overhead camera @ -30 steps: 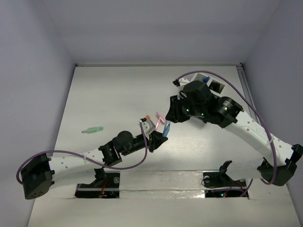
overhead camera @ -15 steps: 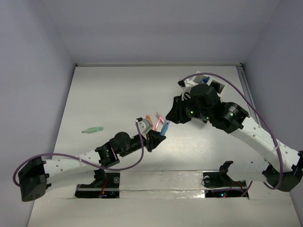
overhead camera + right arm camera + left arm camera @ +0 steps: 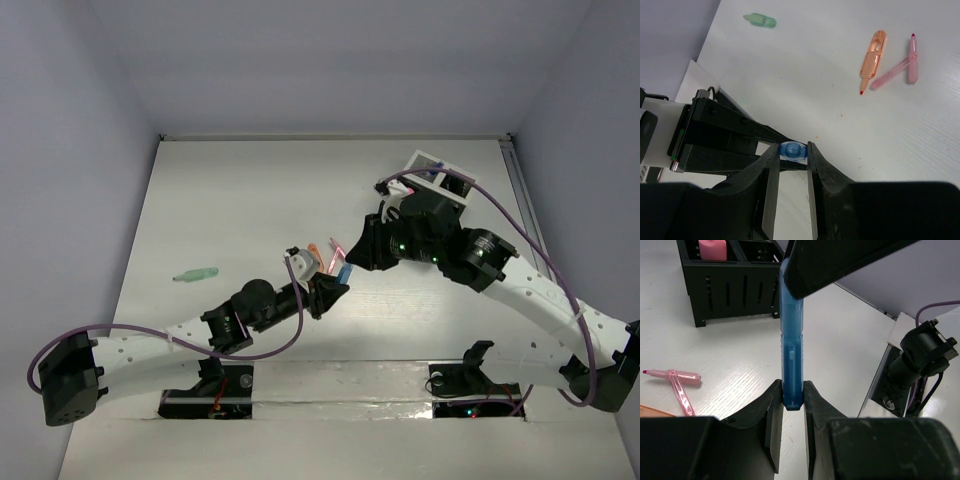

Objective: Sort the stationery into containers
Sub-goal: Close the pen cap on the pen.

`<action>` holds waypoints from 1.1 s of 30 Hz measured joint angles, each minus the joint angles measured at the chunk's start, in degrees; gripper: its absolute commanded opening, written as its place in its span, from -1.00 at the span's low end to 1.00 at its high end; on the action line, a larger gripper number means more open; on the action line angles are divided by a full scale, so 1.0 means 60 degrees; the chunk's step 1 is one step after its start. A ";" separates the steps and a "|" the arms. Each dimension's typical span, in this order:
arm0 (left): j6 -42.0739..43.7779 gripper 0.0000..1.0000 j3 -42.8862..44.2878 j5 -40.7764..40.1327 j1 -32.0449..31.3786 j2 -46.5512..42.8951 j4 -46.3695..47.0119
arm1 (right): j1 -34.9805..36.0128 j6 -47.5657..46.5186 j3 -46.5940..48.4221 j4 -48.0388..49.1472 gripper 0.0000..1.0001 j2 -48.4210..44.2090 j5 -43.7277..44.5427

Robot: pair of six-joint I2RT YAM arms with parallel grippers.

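My left claw is pinched tight on one end of the blue marker. My right claw is closed on the other end. So both claws hold the same marker at once, and it sits between them, up off the tabletop, near the middle.

This is the tricky part. If both arms pull away from each other, I think the cap could pop off. If they move in different ways, the marker could twist or slip out. If one claw lets go before the other has a good hold, the marker could drop and roll.

It might land on the pink pen and the orange marker, which lie close together on the tabletop just to the left. The green piece is well apart, far off to the left.

The black box has a pink piece in one of its spaces. The white box is at the far right. My right arm hangs over the boxes, so a quick swing could bump them.
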 measured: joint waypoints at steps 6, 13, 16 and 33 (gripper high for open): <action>0.0044 -1.00 0.0000 -0.0106 -0.0004 0.0004 -0.0036 | -0.0004 0.0390 -0.0816 0.0776 -0.96 -0.0397 -0.0324; 0.0102 -1.00 0.0000 -0.0262 -0.0044 0.0011 -0.0240 | -0.0051 0.0699 -0.1603 0.1599 -1.00 -0.0721 -0.0539; 0.0175 -1.00 0.0007 -0.0288 -0.0044 0.0011 -0.0452 | -0.0033 0.0765 -0.1814 0.1789 -1.00 -0.0732 -0.0543; 0.0721 -1.00 0.0831 -0.0372 0.0127 0.0412 -0.2677 | 0.0612 0.1009 -0.3104 0.3260 -1.00 -0.0678 0.0302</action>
